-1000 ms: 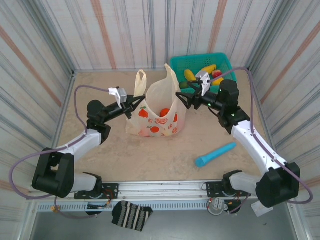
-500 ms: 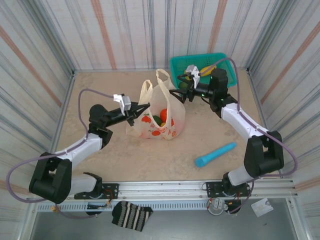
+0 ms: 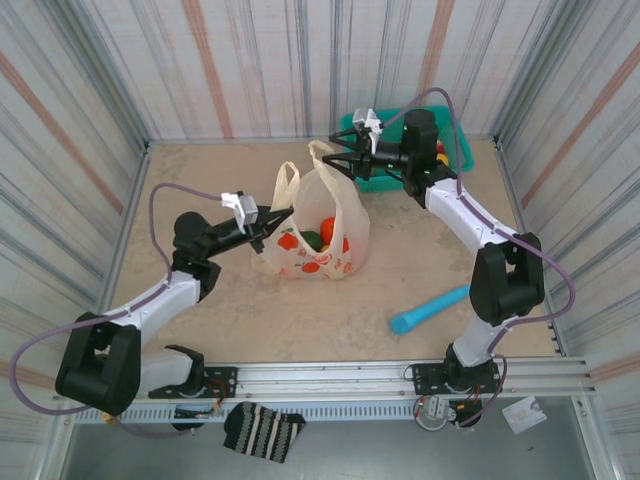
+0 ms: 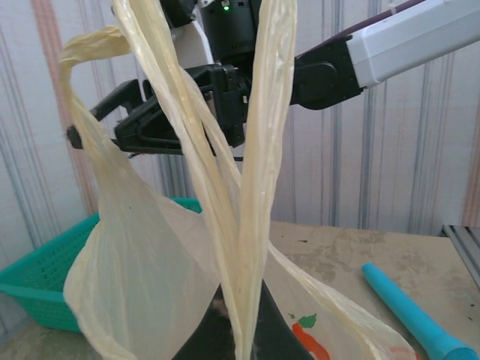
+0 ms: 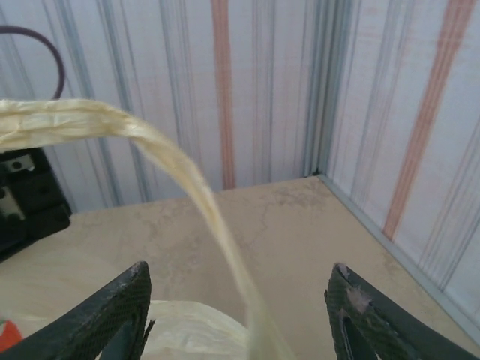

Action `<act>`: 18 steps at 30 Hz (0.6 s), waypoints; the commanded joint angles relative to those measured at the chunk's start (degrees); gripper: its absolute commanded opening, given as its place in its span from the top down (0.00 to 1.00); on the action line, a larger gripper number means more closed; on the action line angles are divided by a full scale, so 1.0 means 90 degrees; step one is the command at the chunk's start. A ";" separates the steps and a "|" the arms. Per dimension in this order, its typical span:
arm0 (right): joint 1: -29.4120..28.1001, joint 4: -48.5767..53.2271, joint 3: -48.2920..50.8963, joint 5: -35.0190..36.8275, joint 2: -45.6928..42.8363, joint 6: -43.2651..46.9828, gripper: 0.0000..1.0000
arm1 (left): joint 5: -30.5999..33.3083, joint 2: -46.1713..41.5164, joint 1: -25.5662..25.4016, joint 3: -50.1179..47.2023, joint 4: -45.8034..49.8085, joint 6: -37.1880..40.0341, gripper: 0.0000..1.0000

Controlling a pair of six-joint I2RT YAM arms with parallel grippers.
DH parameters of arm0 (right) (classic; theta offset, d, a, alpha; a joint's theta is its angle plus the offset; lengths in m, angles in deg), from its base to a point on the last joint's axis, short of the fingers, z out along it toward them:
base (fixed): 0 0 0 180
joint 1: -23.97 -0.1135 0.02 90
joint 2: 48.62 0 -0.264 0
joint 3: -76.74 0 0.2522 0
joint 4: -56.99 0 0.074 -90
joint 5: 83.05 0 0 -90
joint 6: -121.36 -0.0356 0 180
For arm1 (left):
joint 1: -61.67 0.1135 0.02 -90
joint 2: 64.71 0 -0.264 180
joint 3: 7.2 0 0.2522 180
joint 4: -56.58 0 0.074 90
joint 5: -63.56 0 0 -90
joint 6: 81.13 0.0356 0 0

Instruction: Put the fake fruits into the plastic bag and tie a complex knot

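- The fruits [image 3: 322, 232] lie in the bag [image 3: 300, 262], which stands mid-tabletop [image 3: 200, 300]. No knot is tied yet, so I judge that the tying is what is left.
- The left end effector [image 3: 272, 217] looks pinched on one handle [image 4: 259, 150]. The right end effector [image 3: 340, 165] gapes wide, with the other loop [image 5: 202, 187] running loose between its fingers [image 5: 120, 315].
- The top view shows the fruits inside. The wrist views show the grips close up.

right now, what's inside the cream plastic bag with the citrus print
Through the open mouth of the thin cream plastic bag printed with citrus slices, a glossy red round fruit and a dark green piece show. Anything deeper is hidden by its printed wall.
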 commanded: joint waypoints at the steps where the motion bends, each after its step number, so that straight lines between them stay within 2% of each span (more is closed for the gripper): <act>1: -0.0096 0.0554 -0.0092 -0.0357 0.0165 0.0167 0.45 | 0.0088 0.0098 0.0066 -0.0018 -0.0462 -0.0196 1.00; 2: -0.0110 0.0636 -0.0076 -0.0336 0.0155 0.0243 0.49 | 0.0077 0.0113 0.0061 0.0000 -0.0468 -0.0218 1.00; 6: -0.0061 0.0604 0.0173 -0.0110 -0.0096 0.0237 0.78 | 0.0212 0.0162 0.0065 -0.0043 -0.0608 -0.0296 1.00; 10: -0.0063 0.0480 0.0696 -0.0075 -0.0693 0.0401 1.00 | 0.0783 0.0121 0.0120 -0.0185 -0.0743 -0.0369 1.00; 13: -0.0034 0.0501 0.1200 0.0283 -0.1137 0.0593 1.00 | 0.1293 0.0131 0.0297 -0.0309 -0.0978 -0.0599 1.00; 18: -0.0028 0.0182 0.2069 0.0438 -0.1667 0.0476 1.00 | 0.1904 0.0172 0.0472 -0.0398 -0.0912 -0.0787 1.00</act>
